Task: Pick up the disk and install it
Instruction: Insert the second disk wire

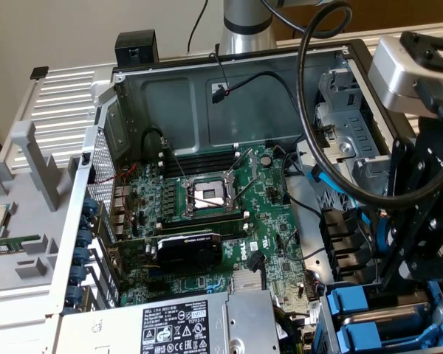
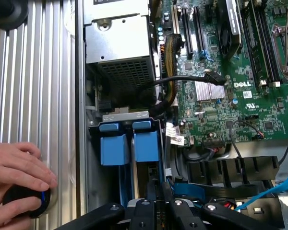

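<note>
1. The black gripper hangs directly over the blue-framed silver metal disk, which stands edge-on in the drive bay, presumably for seating.
2. Whether the gripper clamps it, I cannot tell.

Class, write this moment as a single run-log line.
robot hand: close over blue drive carriers in case | person's hand: on black knob beside case

The drive frames are smooth blue plastic, the ribbed panel is bare silver metal, and the gripper is satin black.
</note>
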Controlling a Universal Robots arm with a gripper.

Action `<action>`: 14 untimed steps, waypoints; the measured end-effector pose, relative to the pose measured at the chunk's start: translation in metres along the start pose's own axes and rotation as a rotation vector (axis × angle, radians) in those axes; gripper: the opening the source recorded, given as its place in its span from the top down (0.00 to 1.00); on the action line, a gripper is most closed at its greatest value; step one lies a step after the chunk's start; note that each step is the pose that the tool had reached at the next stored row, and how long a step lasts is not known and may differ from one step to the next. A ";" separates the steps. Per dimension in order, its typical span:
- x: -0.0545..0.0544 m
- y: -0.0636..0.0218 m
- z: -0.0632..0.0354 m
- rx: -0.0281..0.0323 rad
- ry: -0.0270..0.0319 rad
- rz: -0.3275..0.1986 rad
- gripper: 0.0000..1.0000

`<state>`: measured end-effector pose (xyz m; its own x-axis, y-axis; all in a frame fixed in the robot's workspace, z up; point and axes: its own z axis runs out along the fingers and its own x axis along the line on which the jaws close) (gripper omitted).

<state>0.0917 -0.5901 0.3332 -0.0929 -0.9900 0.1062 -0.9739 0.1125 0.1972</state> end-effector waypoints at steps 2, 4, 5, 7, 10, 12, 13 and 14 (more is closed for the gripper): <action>0.000 0.0000 0.0000 0.0000 0.0001 0.000 0.83; 0.000 0.0000 0.0000 -0.0001 0.0001 0.000 0.83; 0.000 0.0000 0.0000 -0.0001 0.0001 0.000 0.83; 0.000 0.0000 -0.0001 -0.0001 0.0002 0.000 0.83; 0.000 0.0002 0.0001 -0.0003 -0.0003 0.000 0.82; 0.000 0.0001 0.0000 -0.0001 -0.0001 0.000 0.75; 0.000 0.0000 -0.0001 0.0000 0.0000 0.000 0.75; 0.000 0.0000 -0.0001 -0.0001 0.0001 0.000 0.75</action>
<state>0.0917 -0.5900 0.3333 -0.0929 -0.9900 0.1063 -0.9739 0.1125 0.1973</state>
